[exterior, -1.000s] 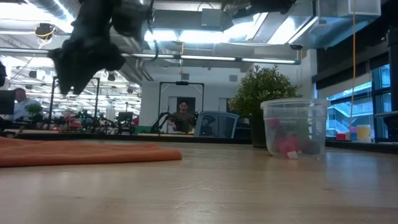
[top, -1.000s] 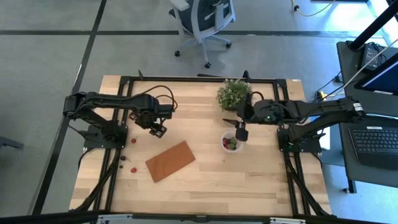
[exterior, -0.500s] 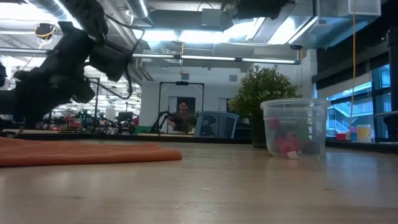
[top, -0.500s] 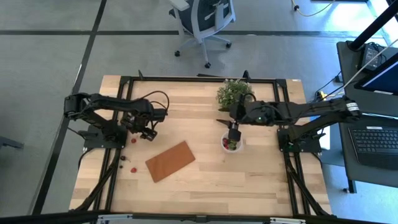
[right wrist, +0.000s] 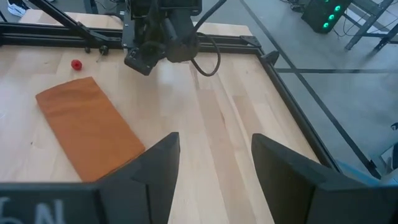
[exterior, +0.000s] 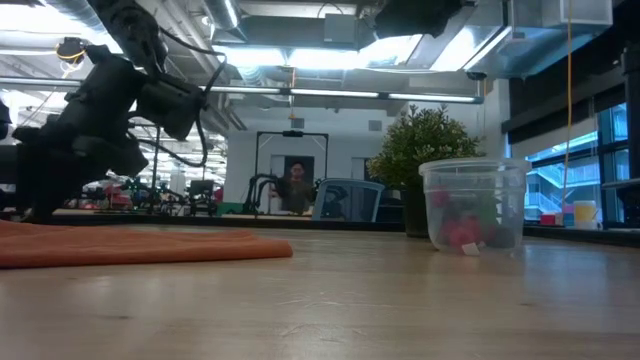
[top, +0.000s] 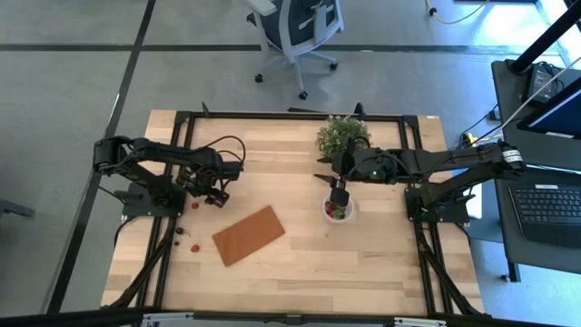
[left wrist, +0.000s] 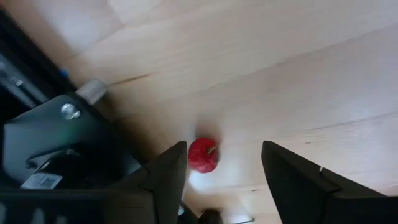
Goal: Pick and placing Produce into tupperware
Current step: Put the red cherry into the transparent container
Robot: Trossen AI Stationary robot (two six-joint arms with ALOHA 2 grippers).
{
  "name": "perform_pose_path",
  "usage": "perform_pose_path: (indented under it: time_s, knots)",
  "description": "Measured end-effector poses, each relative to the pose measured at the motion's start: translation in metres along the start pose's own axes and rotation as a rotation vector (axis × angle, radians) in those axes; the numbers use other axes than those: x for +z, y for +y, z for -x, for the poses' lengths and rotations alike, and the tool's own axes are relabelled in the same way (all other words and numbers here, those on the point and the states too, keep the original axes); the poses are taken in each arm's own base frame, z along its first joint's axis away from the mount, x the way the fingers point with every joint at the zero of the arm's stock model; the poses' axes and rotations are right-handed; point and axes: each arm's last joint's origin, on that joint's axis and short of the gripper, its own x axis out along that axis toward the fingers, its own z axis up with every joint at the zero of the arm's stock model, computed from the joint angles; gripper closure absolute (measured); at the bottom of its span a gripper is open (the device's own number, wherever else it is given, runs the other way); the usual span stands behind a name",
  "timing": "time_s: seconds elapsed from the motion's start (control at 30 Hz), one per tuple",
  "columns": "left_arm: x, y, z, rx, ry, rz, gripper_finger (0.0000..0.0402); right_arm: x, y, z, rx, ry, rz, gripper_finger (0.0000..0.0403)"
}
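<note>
Left claw [top: 216, 194] swung from mid-surface back toward the left edge and lowered, now low over the surface [top: 300, 263], close beside a red berry [top: 194, 205]. In the left wrist view, fingers [left wrist: 163, 174] apart, the same berry [left wrist: 203, 155] lying on bare wood in the gap between them, not yet gripped. Slight narrowing of that gap over the last second, suggesting a closing move just begun. Three more loose berries [top: 187, 239] farther along the left edge, near the board [top: 249, 234].

Right claw [top: 338, 193] shifted slightly left, its fingers high up behind and left of the cup [top: 339, 210], apart and empty in the right wrist view. Cup standing right of centre, in front of the plant [top: 339, 135], red pieces already inside [exterior: 460, 232].

Reading: one delivery likely finished on the right; next pick being set up on the left. Task partly done, at least four berries left outside the cup.
</note>
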Motion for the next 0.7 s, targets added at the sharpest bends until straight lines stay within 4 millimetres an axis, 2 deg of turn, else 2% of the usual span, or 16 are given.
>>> perform_pose_path:
  time_s: [0.47, 0.7]
  knots:
    - [0.0028, -0.0011, -0.0007, 0.004, -0.05, 0.0, 0.0325, -0.0001, 0.0, 0.0, 0.0, 0.001, -0.002, 0.0201]
    - [0.0011, 0.0011, -0.0008, 0.028, -0.034, 0.006, 0.0364, 0.0, 0.0, 0.0001, 0.0, 0.0, -0.002, 0.0201]
